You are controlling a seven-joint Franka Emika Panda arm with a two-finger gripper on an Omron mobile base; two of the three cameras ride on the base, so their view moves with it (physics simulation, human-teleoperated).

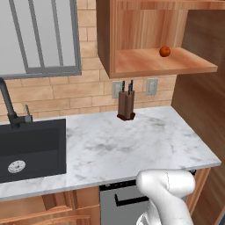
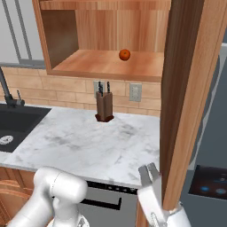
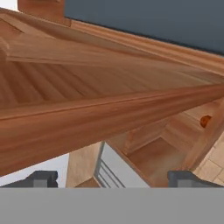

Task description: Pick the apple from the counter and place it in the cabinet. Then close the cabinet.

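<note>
Brick backsplash and veined marble are framing what I'm working over: the counter (image 1: 132, 149) is running from a black sink (image 1: 33, 147) on its left end to a bare right corner, with a knife block (image 1: 126, 105) standing at its back edge under the cabinet (image 1: 132, 63). Up on the cabinet shelf the apple (image 1: 165, 51) is sitting alone, toward the right and well back from the front lip; I'm also seeing it as an orange spot (image 3: 205, 121) deep inside from the hand camera. I'm judging the placing as done, so what is left to handle is the door (image 2: 190, 102).

That door is standing wide open, hanging edge-on to the right of the cabinet. I'm expecting it to be a stiff, rigid panel that swings freely on its hinges and is light enough to push, with smooth wood that fingers could slide along. I'm not making out the bar handle, so the free outer edge or the outer face looks like the place to press, far from the hinges for leverage.

My gripper (image 2: 150, 173) is hovering just beside the door's lower edge, on the counter side, fingers spread apart and holding nothing.

For room, I'm seeing open air above the counter and nothing in the door's swing path. The knife block stands below the shelf, out of that path. The tight spot is the door's bottom corner next to my wrist
</note>
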